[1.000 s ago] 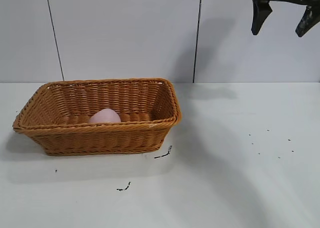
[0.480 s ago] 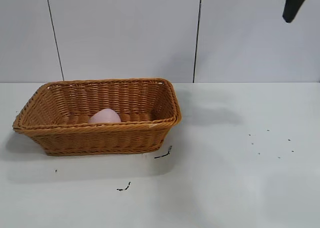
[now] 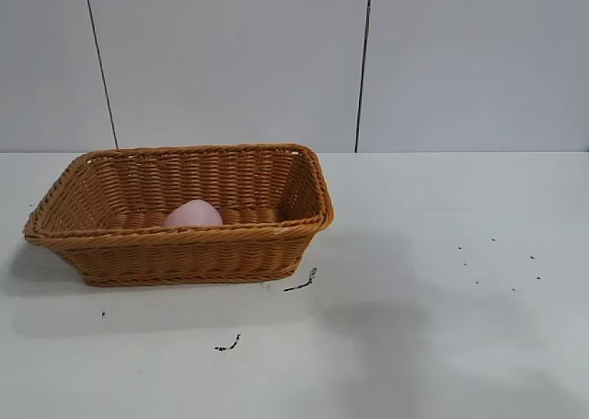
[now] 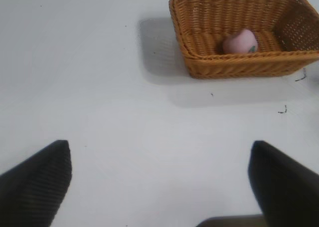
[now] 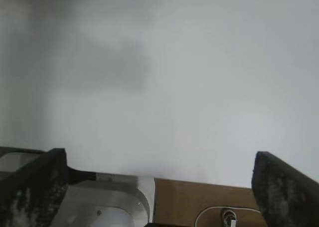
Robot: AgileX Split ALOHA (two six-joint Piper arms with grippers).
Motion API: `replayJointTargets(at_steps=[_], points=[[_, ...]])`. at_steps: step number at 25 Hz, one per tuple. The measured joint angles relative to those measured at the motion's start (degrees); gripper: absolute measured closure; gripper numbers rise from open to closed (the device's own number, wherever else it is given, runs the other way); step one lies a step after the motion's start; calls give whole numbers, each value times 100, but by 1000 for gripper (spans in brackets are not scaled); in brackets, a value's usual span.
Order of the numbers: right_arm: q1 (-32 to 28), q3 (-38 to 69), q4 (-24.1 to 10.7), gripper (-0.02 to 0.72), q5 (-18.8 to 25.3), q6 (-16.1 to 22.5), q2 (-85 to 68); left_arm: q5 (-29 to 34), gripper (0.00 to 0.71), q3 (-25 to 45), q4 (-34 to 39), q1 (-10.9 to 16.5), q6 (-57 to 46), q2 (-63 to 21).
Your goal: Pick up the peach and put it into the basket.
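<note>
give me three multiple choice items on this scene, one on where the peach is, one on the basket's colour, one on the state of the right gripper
1. Where is the peach?
A. on the table beside the basket
B. inside the basket
C. between a gripper's fingers

2. What colour is the basket?
A. orange-brown
B. white
C. dark green

3. How does the right gripper stand?
A. shut on the peach
B. shut and empty
C. open and empty

Answers:
1. B, the pink peach lies on the basket's floor, behind its near wall in the exterior view.
2. A, the woven wicker is orange-brown against the white table.
3. C, the right wrist view shows its two fingers wide apart with only bare table between them.
</note>
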Motion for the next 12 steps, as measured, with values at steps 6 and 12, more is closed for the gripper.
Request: replayJointTargets(at_steps=[6,12], points=[[0,1198,0,8,-604,-4,-2258,0,17,0,0,0,0,0],[0,1252,0,8,-714,-4,-3753,0,17,0,0,0,0,0]])
